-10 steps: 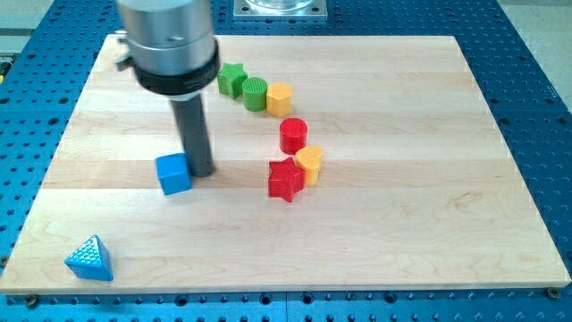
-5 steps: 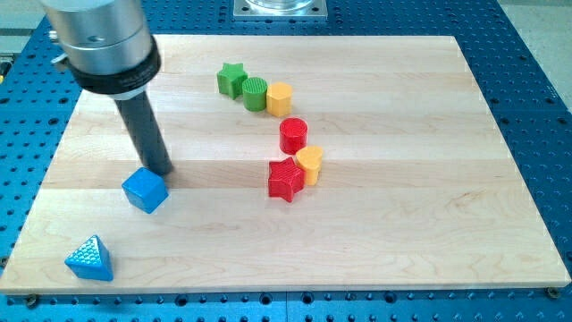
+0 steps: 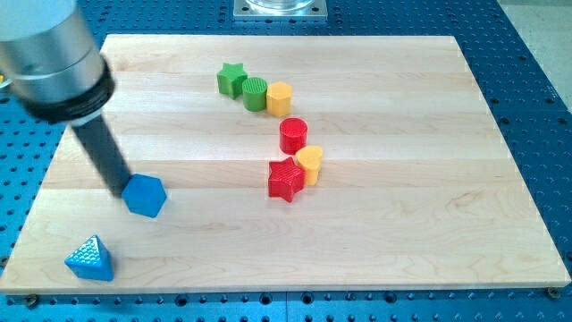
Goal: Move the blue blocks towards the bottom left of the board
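Beside blue cube, left: my tip, a bare rod, touching | below-left: blue triangular block, apart.

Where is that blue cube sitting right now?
The blue cube lies left of centre on the board, up and right of the blue triangle, with my tip at its left edge.

silver cylinder, black collar, dark rod
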Robot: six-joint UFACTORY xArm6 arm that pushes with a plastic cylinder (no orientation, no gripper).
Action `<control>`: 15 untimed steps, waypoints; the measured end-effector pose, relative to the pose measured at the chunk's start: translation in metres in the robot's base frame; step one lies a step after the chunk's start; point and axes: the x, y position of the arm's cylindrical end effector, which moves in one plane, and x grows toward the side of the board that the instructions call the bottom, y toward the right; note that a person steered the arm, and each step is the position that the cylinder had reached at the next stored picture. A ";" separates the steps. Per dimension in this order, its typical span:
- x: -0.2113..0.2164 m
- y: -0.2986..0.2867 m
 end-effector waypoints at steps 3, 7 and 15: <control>0.018 0.006; -0.029 0.083; 0.048 0.038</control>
